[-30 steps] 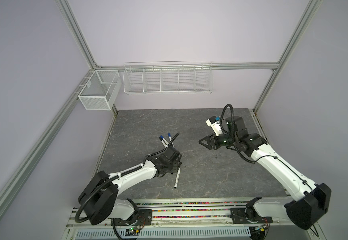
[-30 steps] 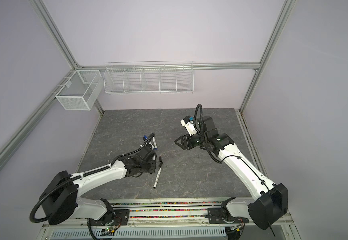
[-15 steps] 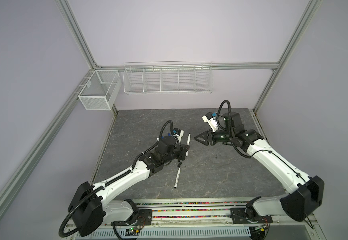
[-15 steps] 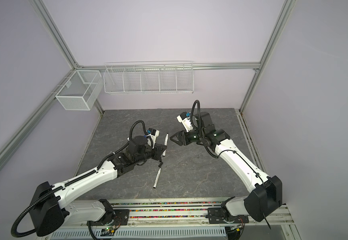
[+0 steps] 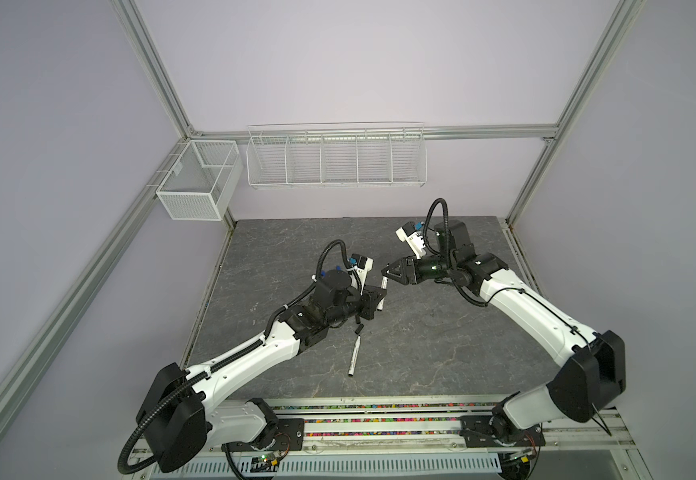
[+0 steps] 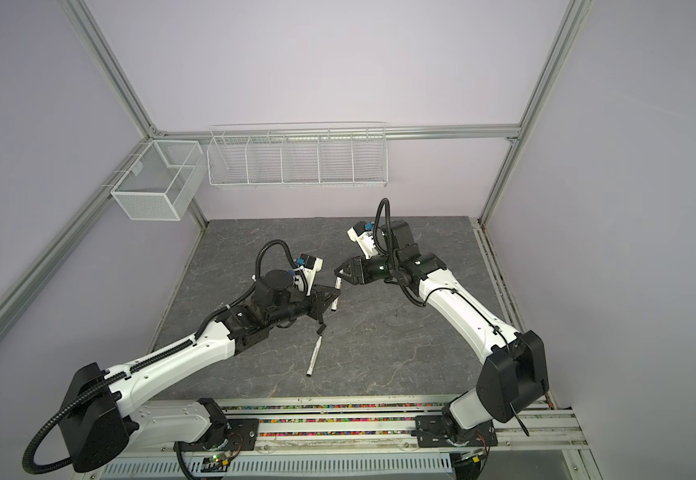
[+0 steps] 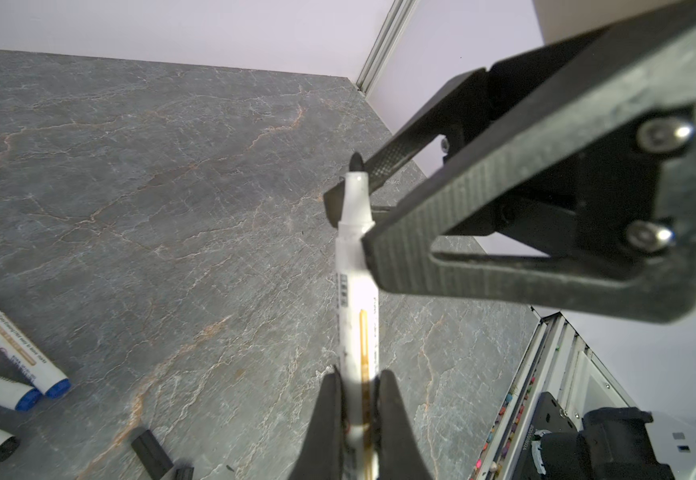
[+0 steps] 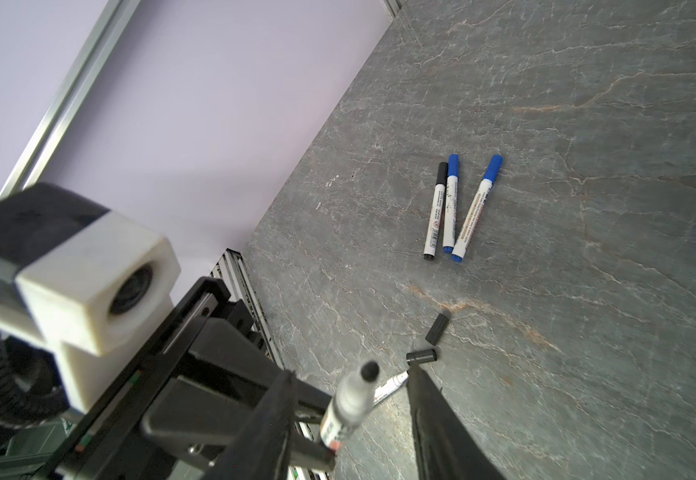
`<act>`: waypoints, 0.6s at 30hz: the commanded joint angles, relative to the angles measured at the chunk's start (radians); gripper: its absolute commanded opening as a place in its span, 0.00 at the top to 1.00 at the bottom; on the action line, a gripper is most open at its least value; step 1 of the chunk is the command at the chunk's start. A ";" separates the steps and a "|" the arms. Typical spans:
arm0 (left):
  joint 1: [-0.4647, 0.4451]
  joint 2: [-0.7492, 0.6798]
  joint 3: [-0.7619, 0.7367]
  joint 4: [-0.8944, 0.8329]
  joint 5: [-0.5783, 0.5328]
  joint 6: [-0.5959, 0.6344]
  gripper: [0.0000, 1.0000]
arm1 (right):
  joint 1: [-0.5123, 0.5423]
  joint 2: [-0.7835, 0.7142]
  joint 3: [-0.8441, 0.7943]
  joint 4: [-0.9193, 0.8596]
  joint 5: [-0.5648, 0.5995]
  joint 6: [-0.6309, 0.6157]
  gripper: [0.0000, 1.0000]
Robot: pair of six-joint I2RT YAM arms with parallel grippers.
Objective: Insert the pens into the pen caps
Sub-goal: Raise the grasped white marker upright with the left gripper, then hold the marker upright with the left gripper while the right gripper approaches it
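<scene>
A second ago the left gripper (image 7: 358,399) was down at the bench (image 5: 441,353) and the right gripper (image 5: 388,272) hung well apart from it. Now the left gripper is raised and clenched on the lower barrel of an uncapped black pen (image 7: 356,291), whose nib end has come between the right gripper's jaws. Those jaws have narrowed, but they flank the pen just behind its nib without clamping it; the right wrist view shows a gap on one side. This looks like a handover or a two-handed steadying of the pen, so the capping itself is not yet under way and neither gripper holds a cap. Two loose black caps (image 8: 437,328) (image 8: 421,356) lie on the bench below the two grippers, with a second uncapped pen (image 5: 354,356) just beside them. Farther from the right gripper, three pens (image 8: 450,208) lie together with caps on, two blue and one black. By that count two pens remain, and a cap must be fetched next.
</scene>
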 commanded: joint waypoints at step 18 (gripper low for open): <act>-0.006 0.077 0.099 0.044 0.037 0.022 0.71 | 0.022 0.002 -0.001 0.090 -0.053 0.060 0.84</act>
